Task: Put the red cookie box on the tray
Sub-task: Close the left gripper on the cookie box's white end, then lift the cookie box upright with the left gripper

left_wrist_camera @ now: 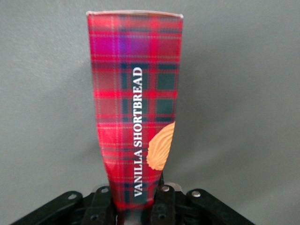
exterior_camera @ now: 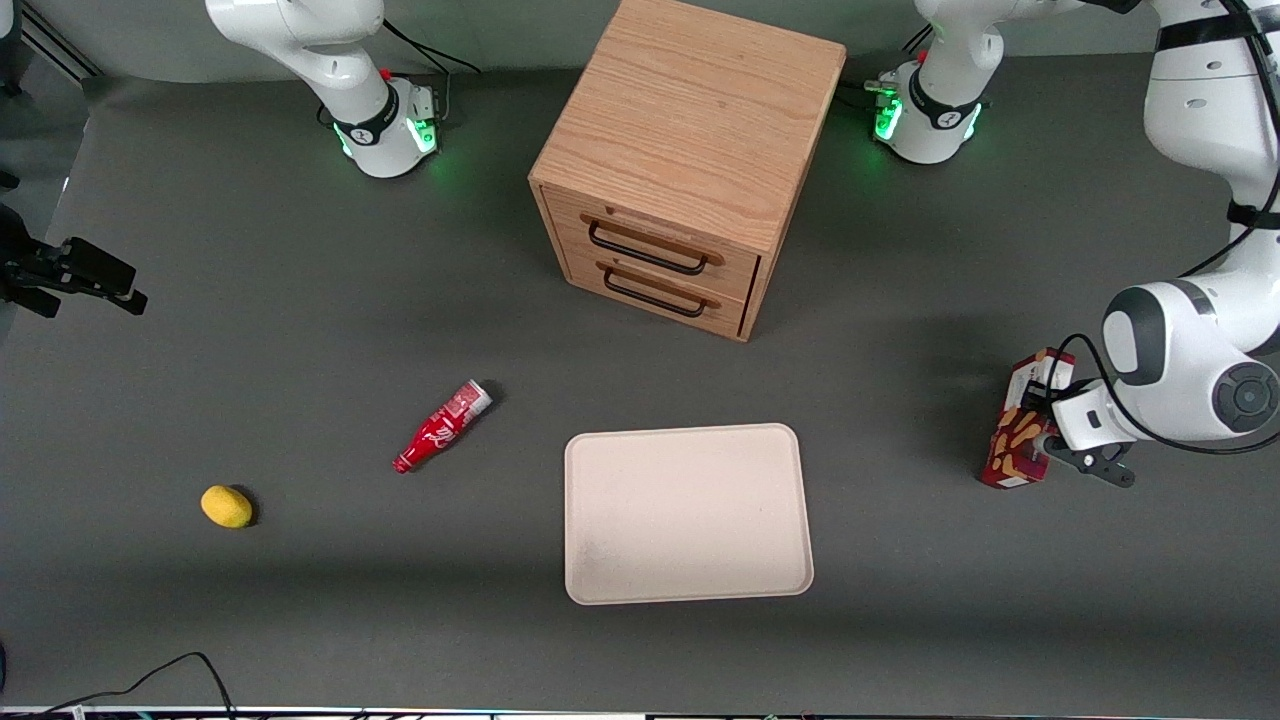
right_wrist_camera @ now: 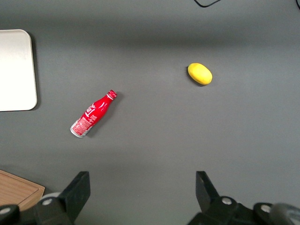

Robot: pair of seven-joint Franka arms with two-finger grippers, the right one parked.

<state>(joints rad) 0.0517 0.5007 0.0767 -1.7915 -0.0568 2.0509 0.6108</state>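
The red cookie box (exterior_camera: 1012,440), dark-red plaid with tan cookie pictures, stands on end toward the working arm's end of the table, well apart from the tray. My gripper (exterior_camera: 1042,420) is at the box and shut on it. In the left wrist view the box (left_wrist_camera: 136,108) reads "VANILLA SHORTBREAD" and runs away from the gripper (left_wrist_camera: 136,202), with one black finger pressed on each of its sides. I cannot tell whether the box rests on the table or hangs just above it. The cream tray (exterior_camera: 686,512) lies flat and bare near the table's middle, and its edge (right_wrist_camera: 16,70) shows in the right wrist view.
A wooden two-drawer cabinet (exterior_camera: 690,150) stands farther from the front camera than the tray. A small red bottle (exterior_camera: 440,427) lies on its side beside the tray toward the parked arm's end. A yellow lemon (exterior_camera: 226,506) sits farther that way.
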